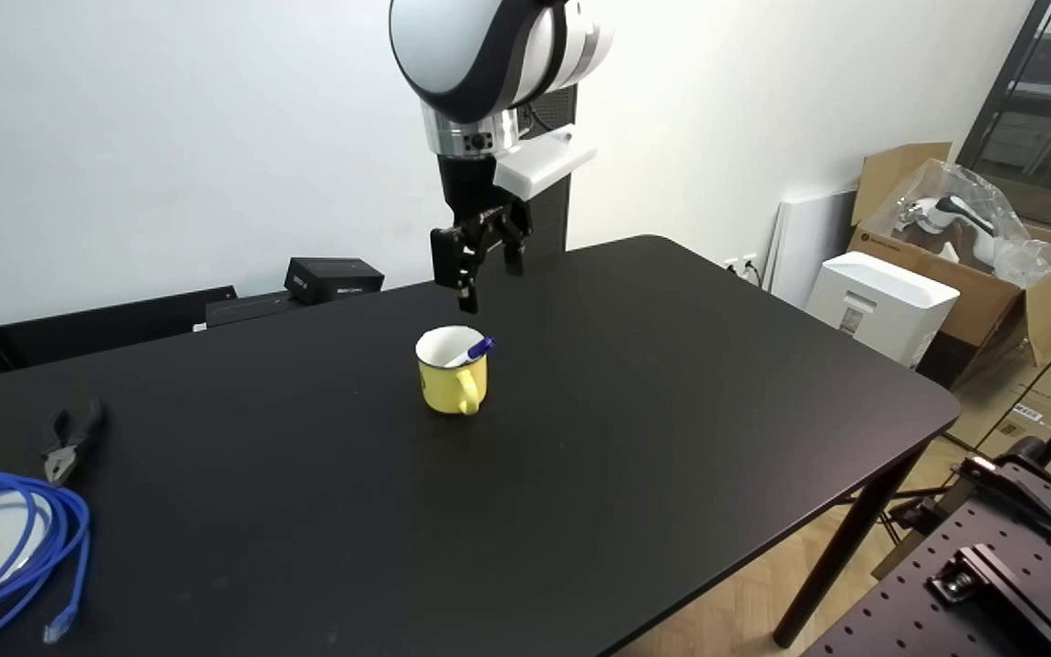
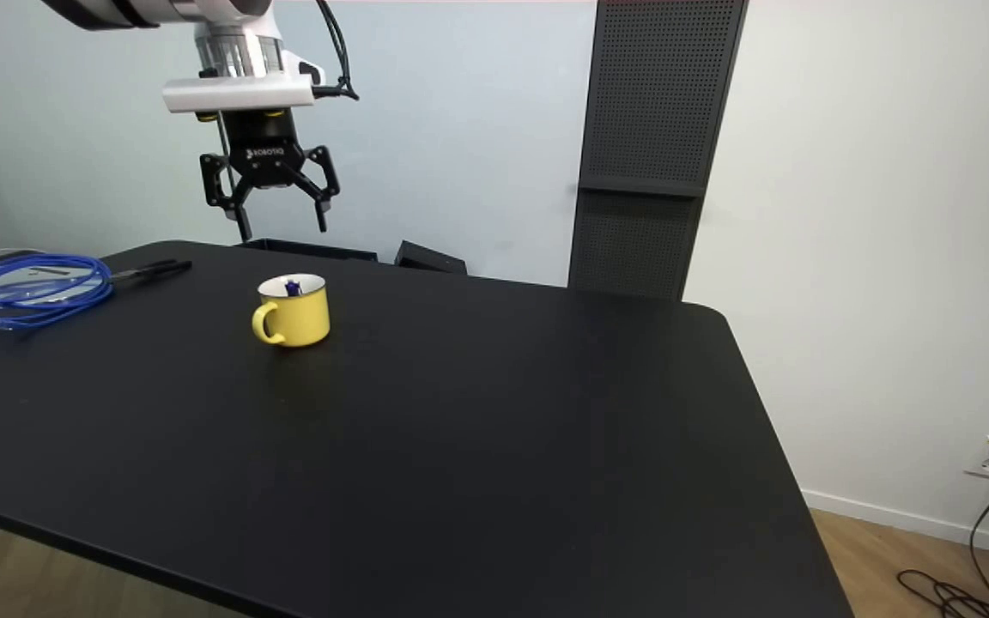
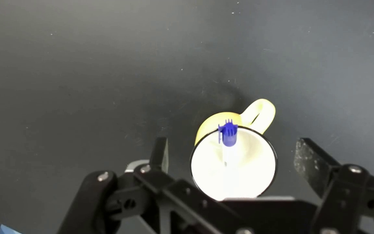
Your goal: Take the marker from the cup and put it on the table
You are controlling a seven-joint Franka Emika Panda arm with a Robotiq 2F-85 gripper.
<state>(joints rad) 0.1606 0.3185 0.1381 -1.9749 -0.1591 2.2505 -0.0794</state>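
Observation:
The yellow cup (image 1: 439, 391) stands upright on the black table (image 1: 671, 392); it shows in both exterior views (image 2: 304, 321). The white marker with a dark blue cap (image 1: 482, 348) leans in the cup, cap up at the rim near the handle. In the wrist view the marker's cap (image 3: 229, 135) lies over the rim of the cup (image 3: 211, 124); its lower end is lost in the bright inside. My gripper (image 1: 491, 285) is open and empty above the cup, apart from it. In the wrist view the fingers (image 3: 232, 156) appear either side of the cup.
A blue coiled cable (image 1: 65, 538) and pliers (image 1: 69, 445) lie on the table, away from the cup; the cable shows in both exterior views (image 2: 82, 296). A black box (image 1: 336, 279) stands behind the table's far edge by the wall.

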